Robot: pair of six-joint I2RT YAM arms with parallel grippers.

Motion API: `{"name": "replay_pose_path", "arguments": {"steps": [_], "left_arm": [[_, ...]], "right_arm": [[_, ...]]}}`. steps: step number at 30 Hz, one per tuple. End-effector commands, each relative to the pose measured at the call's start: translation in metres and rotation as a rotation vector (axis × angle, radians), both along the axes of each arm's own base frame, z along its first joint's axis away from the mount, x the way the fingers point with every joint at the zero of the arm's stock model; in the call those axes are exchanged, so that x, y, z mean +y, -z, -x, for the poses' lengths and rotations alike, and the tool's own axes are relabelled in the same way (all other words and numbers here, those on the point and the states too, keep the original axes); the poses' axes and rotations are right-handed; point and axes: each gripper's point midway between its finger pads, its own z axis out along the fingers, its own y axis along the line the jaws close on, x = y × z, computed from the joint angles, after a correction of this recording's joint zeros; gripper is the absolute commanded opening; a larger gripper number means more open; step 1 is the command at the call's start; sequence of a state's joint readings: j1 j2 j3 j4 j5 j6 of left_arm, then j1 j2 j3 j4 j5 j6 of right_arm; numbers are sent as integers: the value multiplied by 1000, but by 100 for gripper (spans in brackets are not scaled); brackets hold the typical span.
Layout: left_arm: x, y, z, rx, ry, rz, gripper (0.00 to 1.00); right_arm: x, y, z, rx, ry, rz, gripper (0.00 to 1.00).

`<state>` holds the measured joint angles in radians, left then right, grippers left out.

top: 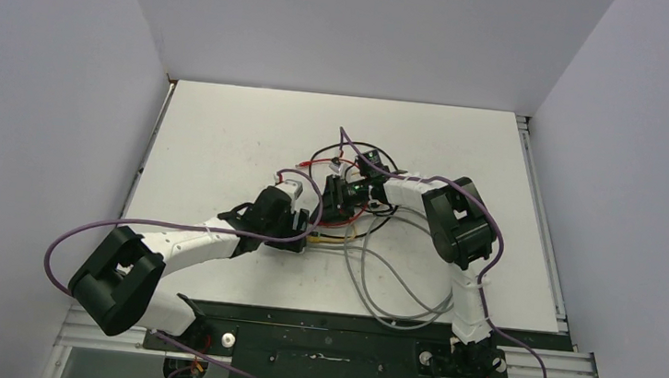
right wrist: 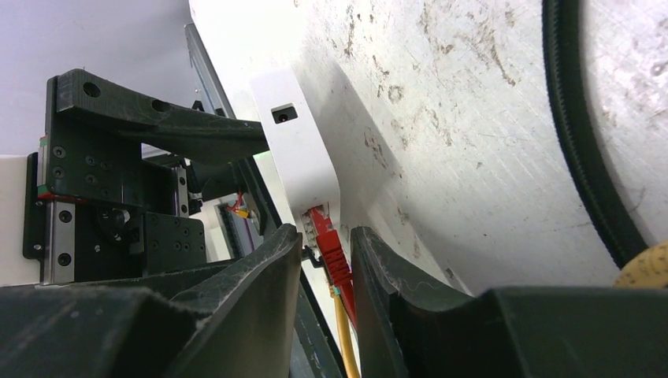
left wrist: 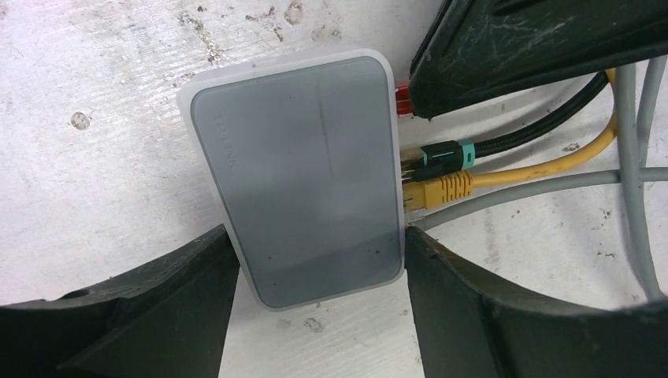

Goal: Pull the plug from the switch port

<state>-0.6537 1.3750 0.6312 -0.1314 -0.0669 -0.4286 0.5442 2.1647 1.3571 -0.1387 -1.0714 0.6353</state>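
Observation:
The switch (left wrist: 303, 173), a flat pale grey box, lies on the white table. My left gripper (left wrist: 317, 236) holds its near end, one finger (left wrist: 173, 307) on each long side. Sockets run along the switch's right edge. The red plug (right wrist: 331, 252) sits in the end socket of the switch (right wrist: 295, 150). My right gripper (right wrist: 327, 232) is opening around this red plug, with the jaws stacked one above the other. In the left wrist view only a sliver of the red plug (left wrist: 402, 98) shows under the right gripper's upper finger (left wrist: 536, 47). From above, both grippers (top: 295, 227) (top: 331, 203) meet at mid-table, hiding the switch.
A black plug with a teal collar (left wrist: 441, 153), a yellow plug (left wrist: 449, 187) and a grey cable (left wrist: 551, 185) occupy the other sockets. Their cables loop over the table (top: 395, 287) to the right and toward the near edge. White walls enclose the table on three sides.

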Motion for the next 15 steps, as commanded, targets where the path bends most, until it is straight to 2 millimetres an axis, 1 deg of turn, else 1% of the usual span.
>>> {"name": "replay_pose_path", "arguments": {"steps": [1,8,15], "left_arm": [[-13,-16,-11,-37,26,30,65],[-13,-15,-10,-32,30,28,64],[-13,-17,-11,-38,29,31,62]], "right_arm": [[10,-31,1,-69,-32,-87,32],[13,-33,0,-66,-34,-98,40],[12,-32,4,-64,-44,-98,39]]}}
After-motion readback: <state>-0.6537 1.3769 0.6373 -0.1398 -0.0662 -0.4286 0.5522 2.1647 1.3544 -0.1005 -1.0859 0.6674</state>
